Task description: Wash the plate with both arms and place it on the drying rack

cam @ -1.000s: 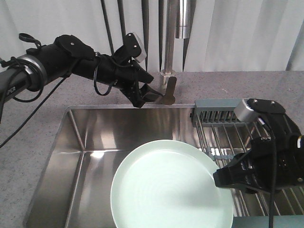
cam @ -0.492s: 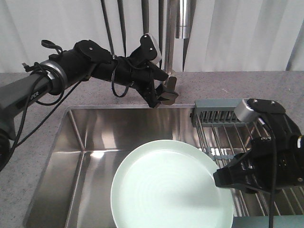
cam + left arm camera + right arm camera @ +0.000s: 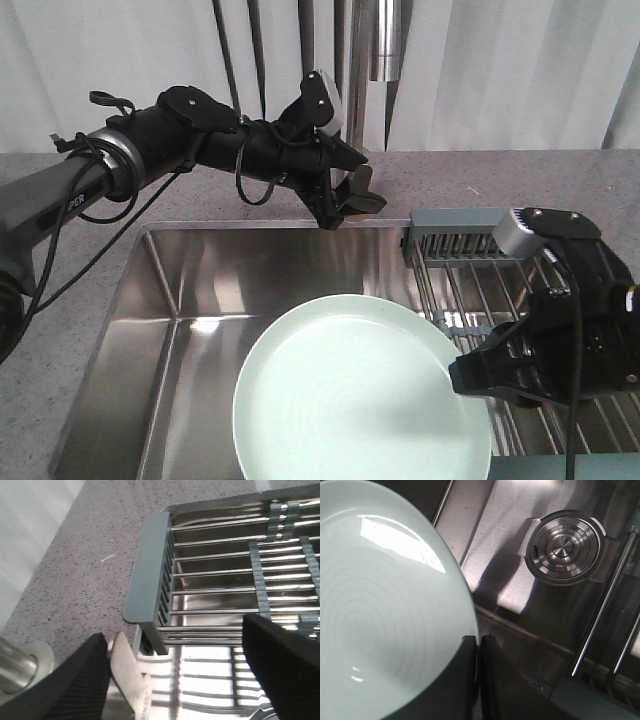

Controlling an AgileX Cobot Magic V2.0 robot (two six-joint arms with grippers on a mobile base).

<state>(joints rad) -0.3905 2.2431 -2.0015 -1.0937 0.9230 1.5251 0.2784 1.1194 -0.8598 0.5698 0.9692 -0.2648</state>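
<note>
Bright even light, glare on the steel sink [image 3: 205, 325], soft close-up edges.

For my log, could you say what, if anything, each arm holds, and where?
The right gripper pinches the plate by its rim, on the side nearest the rack. The left gripper is open and holds nothing.

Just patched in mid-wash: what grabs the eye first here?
The pale green plate dominates, held over the steel sink with the right tool pinching its rim on the rack side. Behind it, the left tool is open at the faucet lever, beside the drying rack.
</note>
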